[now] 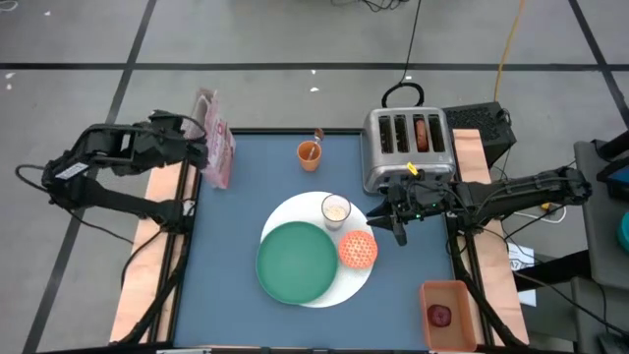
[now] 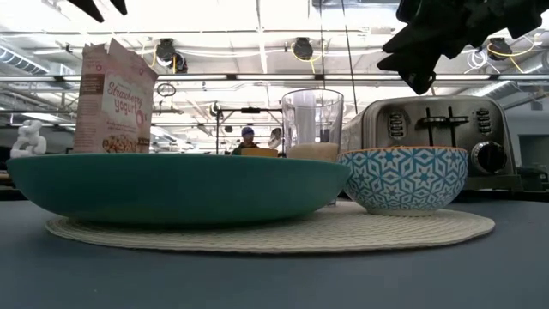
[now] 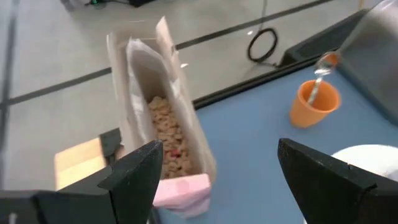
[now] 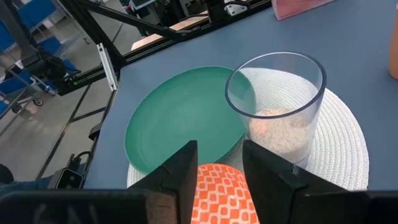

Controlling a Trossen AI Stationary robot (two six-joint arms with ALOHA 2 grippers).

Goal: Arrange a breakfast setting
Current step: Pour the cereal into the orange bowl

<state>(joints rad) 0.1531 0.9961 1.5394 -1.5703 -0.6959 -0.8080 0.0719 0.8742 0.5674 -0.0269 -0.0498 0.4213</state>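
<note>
Placemat (image 1: pixel 295 211) sits mid-table, and on it we see the green plate (image 1: pixel 297 262), the glass (image 1: pixel 336 209) with pale grains in its bottom, and the patterned bowl (image 1: pixel 358 250), plate and bowl side by side with the glass just behind them. Our right gripper (image 1: pixel 397 228) hangs above the bowl with fingers (image 4: pixel 177 180) narrowly parted and nothing between them. Our left gripper (image 1: pixel 200 149) holds wide-open fingers (image 3: pixel 134 171) empty over the cereal box (image 1: pixel 216 140) at the table's far left edge, while the cup (image 1: pixel 310 154) with a spoon (image 1: pixel 316 138) stands beside the toaster (image 1: pixel 409 144).
</note>
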